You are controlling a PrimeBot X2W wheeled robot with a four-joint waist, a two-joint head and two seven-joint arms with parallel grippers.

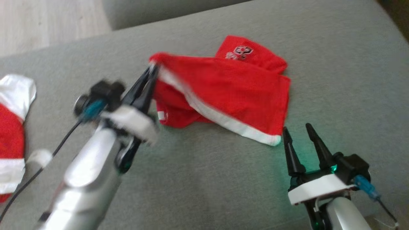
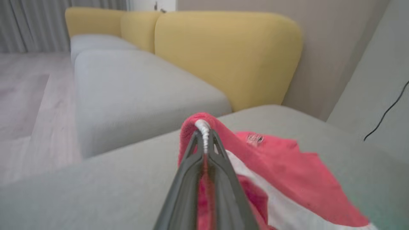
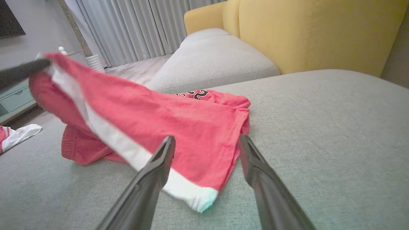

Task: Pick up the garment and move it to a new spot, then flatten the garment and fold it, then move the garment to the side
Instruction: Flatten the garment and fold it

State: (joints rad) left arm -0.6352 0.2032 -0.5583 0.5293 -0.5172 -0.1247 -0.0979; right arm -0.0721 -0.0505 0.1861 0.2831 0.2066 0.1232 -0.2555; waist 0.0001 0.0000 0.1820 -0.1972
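Note:
A red garment (image 1: 230,92) with a white stripe and a black-and-white logo lies crumpled on the grey cushion (image 1: 204,179). My left gripper (image 1: 152,71) is shut on the garment's upper left corner and holds that corner lifted off the cushion; the left wrist view shows the fingers pinching a white-edged fold (image 2: 203,127). My right gripper (image 1: 296,130) stands open just in front of the garment's near right corner (image 3: 201,198), not touching it. From the right wrist, the garment (image 3: 166,127) drapes down from the left gripper's dark finger (image 3: 22,72).
A second red and white cloth (image 1: 12,127) lies at the cushion's left edge. Beyond the cushion stand a grey seat (image 2: 134,92) and yellow backrests (image 2: 230,54). A black cable (image 1: 38,172) trails from my left arm. Wooden floor (image 1: 48,19) lies at the far left.

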